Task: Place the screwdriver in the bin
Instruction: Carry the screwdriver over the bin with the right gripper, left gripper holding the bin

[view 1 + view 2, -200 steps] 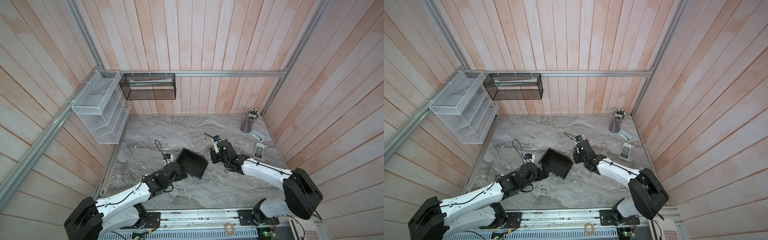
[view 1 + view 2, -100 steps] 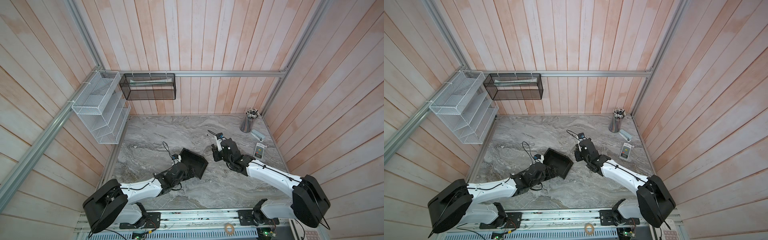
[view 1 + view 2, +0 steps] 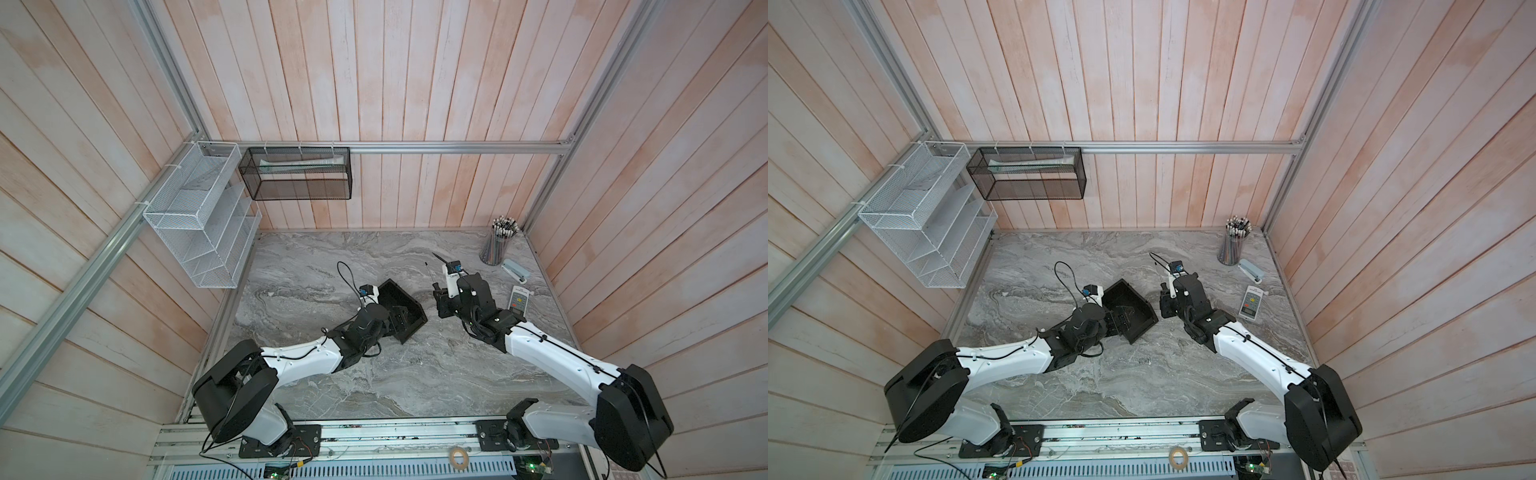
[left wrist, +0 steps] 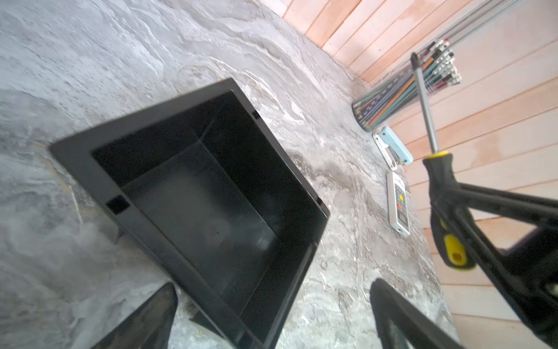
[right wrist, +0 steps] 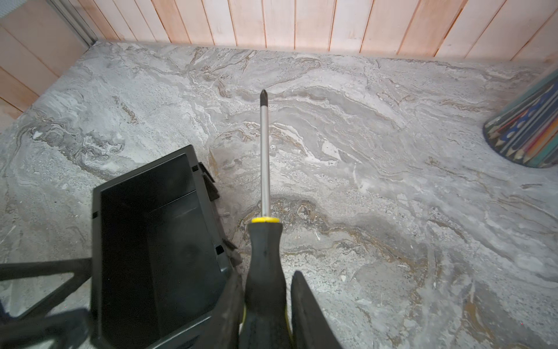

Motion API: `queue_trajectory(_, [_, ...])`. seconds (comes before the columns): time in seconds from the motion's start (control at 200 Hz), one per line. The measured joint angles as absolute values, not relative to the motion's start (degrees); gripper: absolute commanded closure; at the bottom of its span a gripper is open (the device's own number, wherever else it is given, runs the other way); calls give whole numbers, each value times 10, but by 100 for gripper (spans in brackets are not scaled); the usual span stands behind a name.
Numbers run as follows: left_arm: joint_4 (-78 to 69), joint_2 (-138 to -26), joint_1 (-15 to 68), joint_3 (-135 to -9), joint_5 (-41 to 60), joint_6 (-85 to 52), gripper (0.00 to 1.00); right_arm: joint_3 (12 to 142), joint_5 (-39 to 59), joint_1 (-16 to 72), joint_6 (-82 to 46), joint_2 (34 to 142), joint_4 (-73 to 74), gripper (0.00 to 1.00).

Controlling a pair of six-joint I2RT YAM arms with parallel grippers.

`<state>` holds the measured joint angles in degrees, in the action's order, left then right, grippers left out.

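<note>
Item 1, screwdriver (image 5: 265, 256): black handle with a yellow collar and yellow end, bright metal shaft, dark cross tip. Held off the table (image 3: 374, 374), just beside the bin's right-hand wall and outside it. The shaft points away from the arm toward the back wall

Item 2, right end effector (image 5: 265, 302): pressed together on the screwdriver's handle, one finger on each side, with the shaft projecting forward

Item 3, bin (image 3: 408, 304): black, solid-walled, open-topped. It stands on the table near its middle, turned cornerwise to the table edges, between the two arms in both top views

Item 4, left end effector (image 4: 273, 285): fingers (image 4: 145, 317) spread wide, straddling the bin's near low edge. Whether either finger touches the wall cannot be told

Item 5, cup of pencils (image 3: 496, 249): back right corner of the table

Item 6, stapler (image 3: 515, 272): pale blue, lying just in front of the cup

Item 7, remote (image 3: 519, 299): white with yellow and red buttons, near the stapler but apart from it

Item 8, white wire rack (image 3: 199, 232): hung on the left wall

Item 9, black mesh basket (image 3: 299, 174): hung from the back rail
</note>
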<state>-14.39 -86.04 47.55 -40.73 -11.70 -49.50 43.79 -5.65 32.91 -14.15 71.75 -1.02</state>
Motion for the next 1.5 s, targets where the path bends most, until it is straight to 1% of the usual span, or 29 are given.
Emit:
queue_trajectory(0.14, [-136, -849, 457, -407, -114, -478, 0, 438, -39, 333, -147, 717, -11, 98])
queue_trajectory(0.27, [-114, -804, 456, -407, -107, -465, 0, 448, -35, 367, -150, 727, -15, 98])
queue_trajectory(0.54, [-57, -677, 456, -371, -104, -461, 0, 465, -18, 433, -203, 790, 4, 98])
queue_trajectory(0.705, [-30, -632, 456, -356, -105, -462, 0, 477, -21, 458, -240, 836, 15, 98])
queue_trajectory(0.88, [-23, -622, 456, -342, -108, -463, 0, 478, -26, 463, -270, 864, 23, 98])
queue_trajectory(1.5, [-23, -616, 456, -317, -110, -474, 0, 478, -47, 464, -357, 909, 71, 98])
